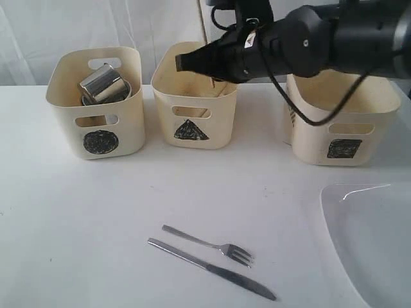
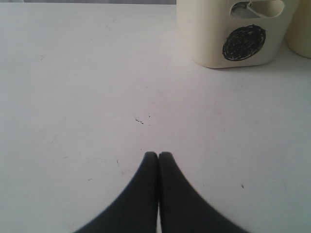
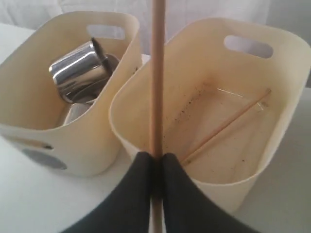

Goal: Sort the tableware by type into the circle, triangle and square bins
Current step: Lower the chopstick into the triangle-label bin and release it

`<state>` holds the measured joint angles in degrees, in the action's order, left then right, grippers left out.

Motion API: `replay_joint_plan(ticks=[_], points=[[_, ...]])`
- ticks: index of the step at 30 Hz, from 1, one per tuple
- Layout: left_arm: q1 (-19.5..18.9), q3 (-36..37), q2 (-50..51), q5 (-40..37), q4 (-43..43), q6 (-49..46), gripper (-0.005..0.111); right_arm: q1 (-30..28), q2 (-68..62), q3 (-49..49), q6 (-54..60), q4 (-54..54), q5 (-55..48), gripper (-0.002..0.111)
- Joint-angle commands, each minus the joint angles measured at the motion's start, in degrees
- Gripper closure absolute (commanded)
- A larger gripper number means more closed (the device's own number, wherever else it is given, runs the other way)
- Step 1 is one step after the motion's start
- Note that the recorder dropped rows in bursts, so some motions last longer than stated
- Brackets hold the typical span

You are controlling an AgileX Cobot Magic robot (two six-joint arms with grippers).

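Pinching a smooth wooden chopstick [image 3: 157, 73], right pincer [image 3: 156, 160] hangs over cream triangle bin [image 3: 290, 92]; left pincer [image 2: 158, 155] clamped empty.

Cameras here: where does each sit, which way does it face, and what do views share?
Exterior view: before the table, facing the circle bin, triangle bin and square bin; the right arm reaches in.
Left wrist view: low over the table, past the shut left gripper toward the circle bin.
Right wrist view: above the triangle bin, looking down past the right gripper, shut on a chopstick.
Shared: all three show the circle bin.
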<state>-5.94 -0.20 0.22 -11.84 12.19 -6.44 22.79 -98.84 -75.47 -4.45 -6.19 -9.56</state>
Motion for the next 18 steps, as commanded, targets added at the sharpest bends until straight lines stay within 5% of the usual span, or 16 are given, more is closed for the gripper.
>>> replay_joint_plan(ticks=[1, 13, 18], points=[[0.4, 0.2, -0.2, 0.1, 0.1, 0.1, 0.107, -1.5, -8.4, -9.6, -2.3, 0.5, 0.9, 0.108], [0.4, 0.2, -0.2, 0.1, 0.1, 0.1, 0.107, -2.0, -20.0, -18.4, 3.4, 1.4, 6.1, 0.108], [0.4, 0.2, -0.2, 0.1, 0.1, 0.1, 0.107, -2.8, -20.6, -18.5, 3.2, 1.4, 6.0, 0.096]])
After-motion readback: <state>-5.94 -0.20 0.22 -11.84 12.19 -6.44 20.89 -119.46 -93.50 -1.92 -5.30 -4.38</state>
